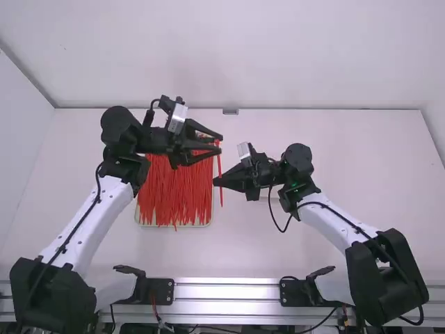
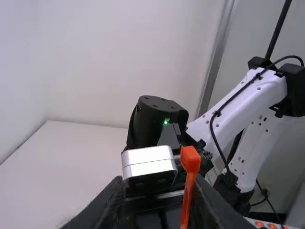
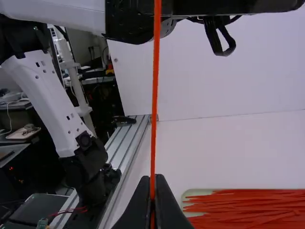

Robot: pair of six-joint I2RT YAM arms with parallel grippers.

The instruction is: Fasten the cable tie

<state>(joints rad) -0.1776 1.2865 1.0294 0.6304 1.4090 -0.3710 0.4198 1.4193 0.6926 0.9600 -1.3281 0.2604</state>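
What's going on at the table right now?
The right gripper is shut on one red cable tie, holding it upright beside the pile of spare ties. The left gripper is open around the tie's head end. The tie is straight, not yet looped or fastened.

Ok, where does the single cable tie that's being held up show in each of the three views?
High view: the cable tie is near the centre, pinched in the right hand, just right of the pile of ties.
Left wrist view: low in the picture, right of the middle, head end up.
Right wrist view: a vertical strip through the picture's centre.
Shared landmark: the white table.
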